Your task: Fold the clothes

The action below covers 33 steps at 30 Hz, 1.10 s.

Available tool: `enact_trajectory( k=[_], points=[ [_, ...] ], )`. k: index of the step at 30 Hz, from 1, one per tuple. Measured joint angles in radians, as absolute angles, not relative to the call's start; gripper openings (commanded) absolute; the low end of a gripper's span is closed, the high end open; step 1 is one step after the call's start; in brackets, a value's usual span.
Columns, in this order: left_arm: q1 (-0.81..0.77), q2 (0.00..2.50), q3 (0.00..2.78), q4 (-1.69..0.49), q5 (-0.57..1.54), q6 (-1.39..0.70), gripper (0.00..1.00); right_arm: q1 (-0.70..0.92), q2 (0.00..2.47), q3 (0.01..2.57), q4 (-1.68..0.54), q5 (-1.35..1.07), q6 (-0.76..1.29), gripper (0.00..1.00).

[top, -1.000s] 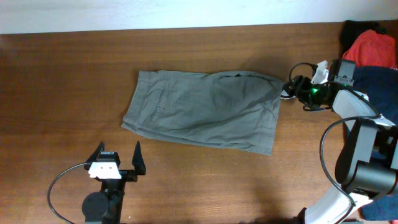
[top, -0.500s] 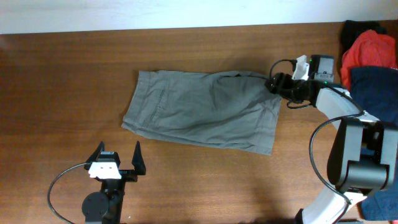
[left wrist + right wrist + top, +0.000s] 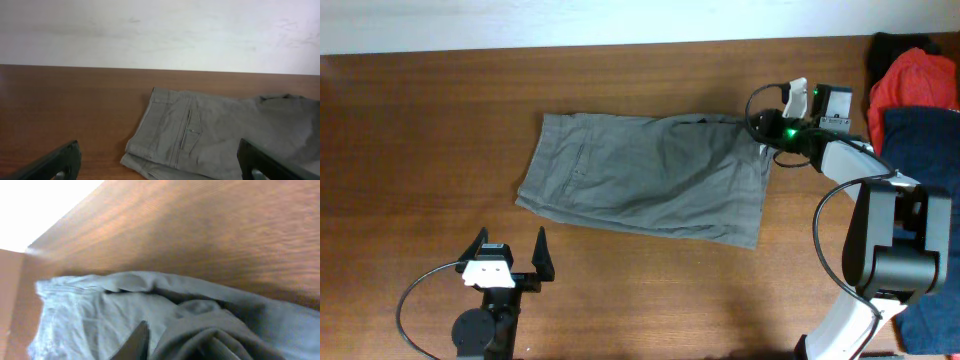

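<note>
The clothes (image 3: 640,180) are grey-olive shorts lying flat at the table's middle, waistband to the left. My right gripper (image 3: 768,130) sits at their far right corner. In the right wrist view the clothes (image 3: 90,310) fill the lower part, and cloth is bunched up against one dark finger (image 3: 139,341); the other finger is hidden under the folds. My left gripper (image 3: 510,256) stands open near the front edge, apart from the shorts. The left wrist view shows the clothes (image 3: 225,135) and their back pocket ahead of the open left gripper (image 3: 159,150).
A red garment (image 3: 918,75) and a dark blue garment (image 3: 920,140) are piled at the far right edge, just behind the right arm. The brown wooden table (image 3: 420,120) ends at a white wall along the back.
The right gripper moved left onto the shorts' far right corner and closed from wide open onto the cloth. The left arm has not moved.
</note>
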State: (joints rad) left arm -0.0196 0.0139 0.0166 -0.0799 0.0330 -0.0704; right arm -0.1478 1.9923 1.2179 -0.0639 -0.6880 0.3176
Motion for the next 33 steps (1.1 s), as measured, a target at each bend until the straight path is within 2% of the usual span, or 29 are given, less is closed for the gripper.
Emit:
enact_trajectory(
  k=[1, 2, 12, 21, 27, 33],
  points=[
    [-0.02, 0.014, 0.017, -0.08, 0.033, -0.071, 0.99, -0.148, 1.992, 1.218, -0.058, -0.705, 0.32, 0.98],
    [-0.02, 0.014, 0.017, -0.08, 0.033, -0.071, 0.99, -0.148, 1.992, 1.218, -0.059, -0.713, 0.329, 0.99],
    [-0.02, 0.014, 0.017, -0.08, 0.033, -0.071, 0.99, -0.179, 1.963, 1.217, -0.102, -0.735, 0.337, 0.99],
    [-0.02, 0.014, 0.017, -0.08, 0.033, -0.071, 0.99, -0.269, 1.71, 1.221, -0.272, -0.743, 0.337, 0.99],
    [-0.02, 0.014, 0.017, -0.08, 0.033, -0.071, 0.99, -0.283, 1.707, 1.222, -0.398, -0.689, 0.309, 0.99],
    [-0.02, 0.014, 0.017, -0.08, 0.033, -0.071, 0.99, -0.277, 1.707, 1.222, -0.429, -0.656, 0.267, 0.99]
  ],
)
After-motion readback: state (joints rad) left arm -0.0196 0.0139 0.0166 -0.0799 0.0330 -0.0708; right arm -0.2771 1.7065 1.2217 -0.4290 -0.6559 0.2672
